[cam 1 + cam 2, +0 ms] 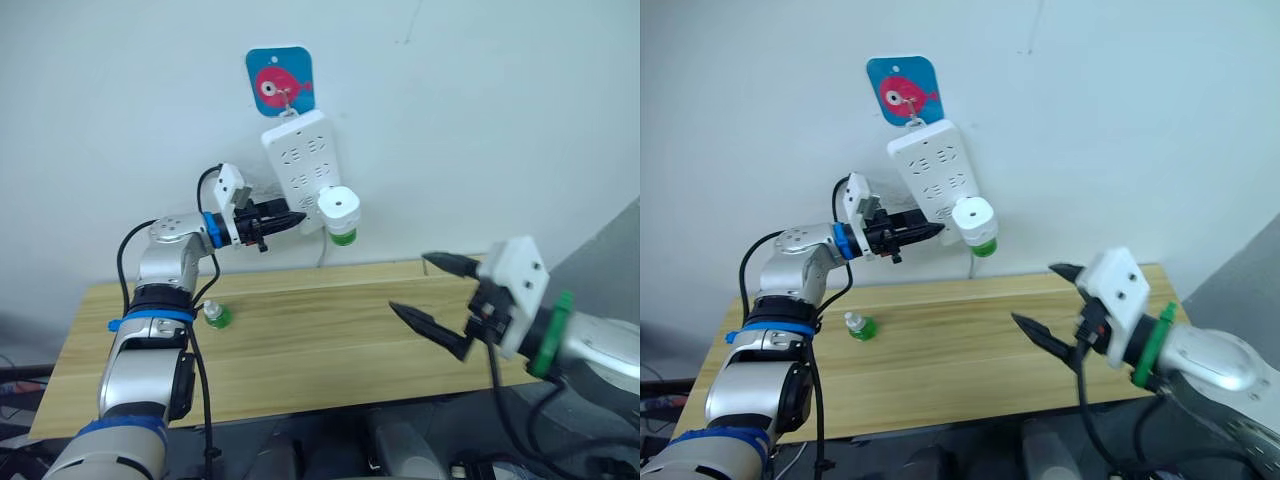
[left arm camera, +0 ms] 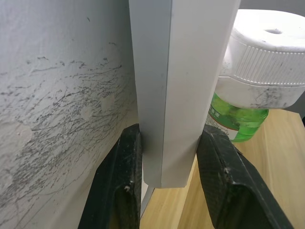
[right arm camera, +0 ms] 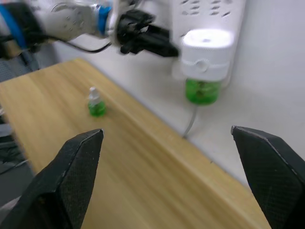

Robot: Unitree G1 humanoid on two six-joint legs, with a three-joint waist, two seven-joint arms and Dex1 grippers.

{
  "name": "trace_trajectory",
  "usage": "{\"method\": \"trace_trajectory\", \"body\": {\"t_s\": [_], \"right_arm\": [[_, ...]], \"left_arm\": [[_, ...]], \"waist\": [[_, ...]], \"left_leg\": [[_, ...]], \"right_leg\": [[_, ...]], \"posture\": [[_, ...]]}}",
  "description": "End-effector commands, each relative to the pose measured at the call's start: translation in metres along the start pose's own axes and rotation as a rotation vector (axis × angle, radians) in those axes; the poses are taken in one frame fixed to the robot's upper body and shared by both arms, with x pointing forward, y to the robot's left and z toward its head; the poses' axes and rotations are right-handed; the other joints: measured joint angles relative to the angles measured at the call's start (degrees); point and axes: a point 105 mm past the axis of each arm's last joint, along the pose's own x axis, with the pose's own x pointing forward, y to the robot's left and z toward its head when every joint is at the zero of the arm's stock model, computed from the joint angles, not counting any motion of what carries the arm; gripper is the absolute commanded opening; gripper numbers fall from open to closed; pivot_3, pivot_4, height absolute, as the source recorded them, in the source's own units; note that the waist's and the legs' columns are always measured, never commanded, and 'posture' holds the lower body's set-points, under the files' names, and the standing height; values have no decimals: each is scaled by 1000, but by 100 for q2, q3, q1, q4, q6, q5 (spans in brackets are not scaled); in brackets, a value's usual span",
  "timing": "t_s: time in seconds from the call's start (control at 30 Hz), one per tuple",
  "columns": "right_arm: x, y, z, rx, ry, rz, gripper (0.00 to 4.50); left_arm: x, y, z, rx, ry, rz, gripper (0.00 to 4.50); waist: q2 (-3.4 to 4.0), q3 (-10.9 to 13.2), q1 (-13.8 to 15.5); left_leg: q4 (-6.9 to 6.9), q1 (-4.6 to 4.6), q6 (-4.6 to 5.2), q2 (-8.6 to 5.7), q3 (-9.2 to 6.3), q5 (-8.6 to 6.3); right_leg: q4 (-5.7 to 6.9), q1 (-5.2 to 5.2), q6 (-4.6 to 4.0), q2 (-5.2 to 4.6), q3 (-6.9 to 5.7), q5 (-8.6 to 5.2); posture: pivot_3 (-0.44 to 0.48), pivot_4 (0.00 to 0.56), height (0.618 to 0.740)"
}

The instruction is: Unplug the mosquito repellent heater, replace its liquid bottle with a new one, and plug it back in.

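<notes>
- The right gripper [image 1: 432, 290] is hovering nearest the camera, over the near right part of the wooden table [image 1: 320, 340], its two black fingers spread wide and holding nothing.
- A small spare bottle [image 1: 216, 316] of green liquid is standing upright on the left part of the table, well apart from that gripper.
- Farther back, the left gripper [image 1: 297, 219] is reaching toward the wall, its fingers [image 2: 119, 186] pressing on either side of the lower edge of the white power strip [image 1: 305, 165].
- The mosquito repellent heater [image 1: 340, 208] is sitting plugged into the lower end of the strip, just beside the left gripper, with its green bottle [image 1: 343, 236] hanging beneath it.
- The strip is hanging from a blue fish hook plate [image 1: 280, 80] on the wall.
</notes>
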Motion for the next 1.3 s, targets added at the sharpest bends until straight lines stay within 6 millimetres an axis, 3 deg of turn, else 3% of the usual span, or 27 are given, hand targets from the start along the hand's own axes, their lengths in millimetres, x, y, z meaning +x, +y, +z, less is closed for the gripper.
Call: {"method": "trace_trajectory", "body": {"t_s": [0.03, 0.27, 0.63, 0.77, 0.83, 0.93, 1.1, 1.3], "right_arm": [[22, -10, 6, -15, -23, -104, 4500], [79, -4, 20, 2, -56, -170, 4500], [114, -11, 20, 33, -59, -257, 4500], [119, -11, 18, 33, -54, -256, 4324], [120, -12, 18, 33, -58, -259, 3906], [121, -12, 19, 30, -63, -257, 2911], [117, -9, 22, 35, -67, -238, 2917], [89, 0, 22, 43, -35, -195, 2917]], "left_arm": [[2, -4, 20, 50, -56, -9, 1268], [3, -12, 18, 40, -56, -11, 1268], [2, -14, 17, 33, -51, -11, 1268], [1, -14, 16, 32, -51, -10, 1268], [1, -14, 15, 31, -49, -8, 1268], [0, -14, 14, 31, -47, -4, 1268], [-1, -9, 12, 52, -36, 33, 1268], [-6, 3, 7, 68, -23, 113, 1268]], "waist": [[1, 0, -23], [9, -2, -26], [13, -5, -59], [13, -5, -66], [13, -5, -74], [14, -5, -95], [14, -5, -106], [16, -6, -109]], "left_leg": [[0, 0, 0, 2, -4, 0], [-3, -45, -3, 1, -53, 1], [4, -93, -3, -20, -67, 2], [5, -92, -3, -21, -69, 2], [5, -93, -2, -22, -70, 2], [5, -94, -3, -23, -72, 2], [6, -93, -2, -26, -72, 2], [4, -102, -3, -41, -88, 2]], "right_leg": [[3, -2, 0, -1, 2, 0], [14, -47, -32, -21, -12, 19], [16, -81, -31, -54, -28, 22], [19, -81, -31, -54, -30, 22], [18, -81, -31, -54, -31, 22], [18, -81, -31, -57, -32, 22], [20, -81, -29, -60, -32, 24], [14, -81, -28, -80, -46, 24]], "posture": [[-263, 152, 740], [-254, 151, 740], [-243, 150, 740], [-239, 150, 740], [-239, 150, 740], [-238, 151, 740], [-240, 154, 740], [-243, 158, 740]]}}
